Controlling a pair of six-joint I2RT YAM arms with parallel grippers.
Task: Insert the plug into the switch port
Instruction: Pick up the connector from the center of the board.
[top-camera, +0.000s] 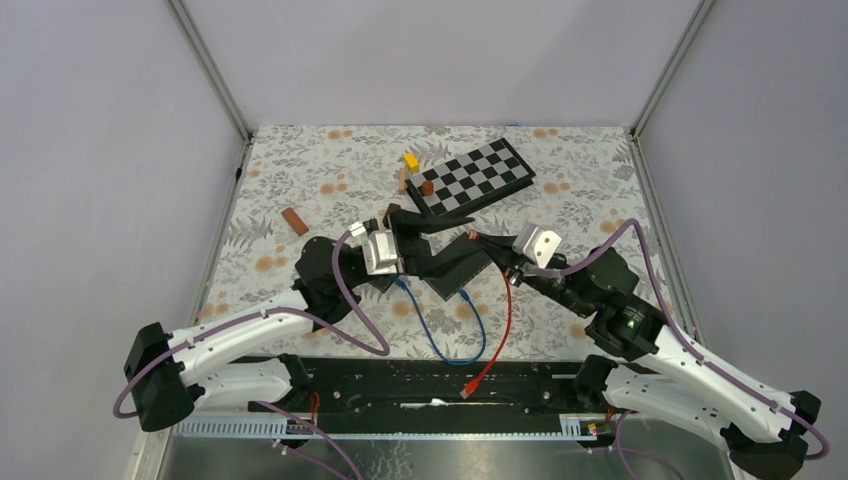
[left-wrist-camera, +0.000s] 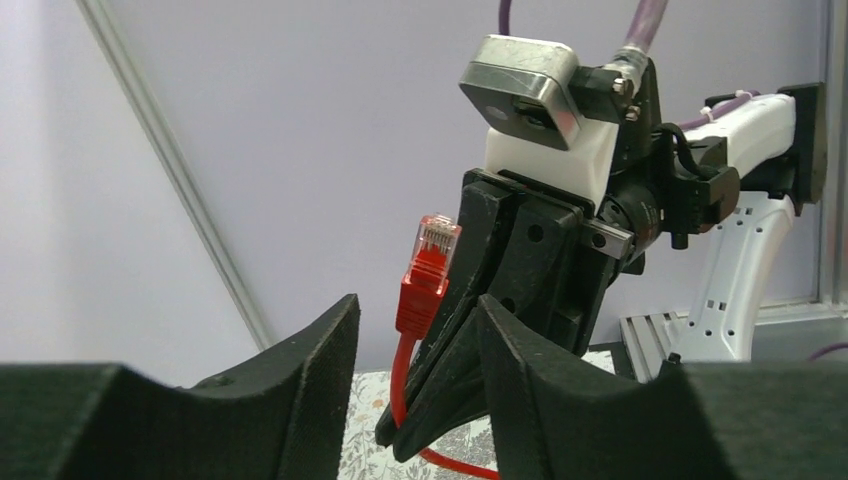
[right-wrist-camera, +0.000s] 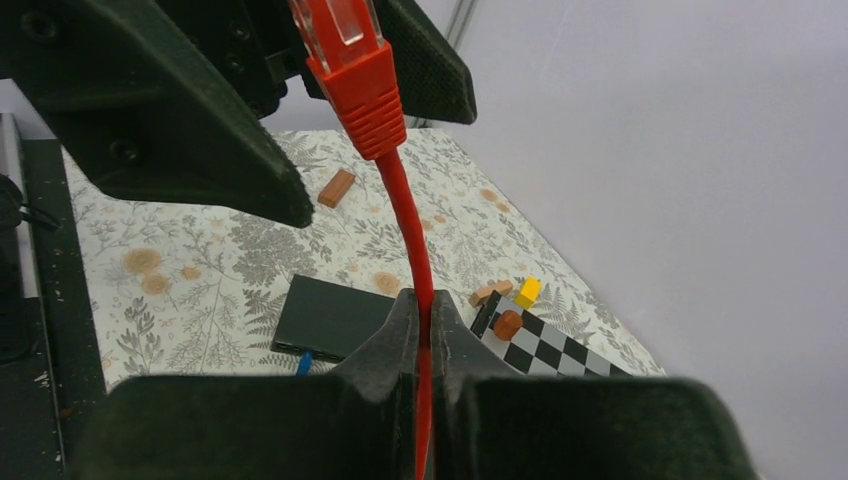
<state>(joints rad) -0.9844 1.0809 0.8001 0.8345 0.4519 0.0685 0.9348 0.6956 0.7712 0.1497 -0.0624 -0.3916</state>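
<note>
Red RJ45 plug (right-wrist-camera: 343, 35) is up off the table, clear tip pointing away from the right gripper (right-wrist-camera: 425, 318), sitting in the gap between the left gripper's (left-wrist-camera: 415, 305) two fingers. No contact between plug and either left finger can be made out.

Left gripper: fingers (left-wrist-camera: 310, 370) spread partway, one on each side of the plug's red boot, nothing pinched.

Right gripper: fingers pressed together on the red Ethernet cable (right-wrist-camera: 412, 240), a short way behind the plug. The cable rises from that pinch to the plug, and its other end trails down to the near table edge in the top view.

Black network switch (right-wrist-camera: 325, 320) lies flat on the floral tabletop (right-wrist-camera: 180, 260) below both grippers, well apart from the plug. A blue cable (top-camera: 430, 335) is already at its near edge.

Checkerboard (top-camera: 475, 175) with small blocks sits behind the switch.
</note>
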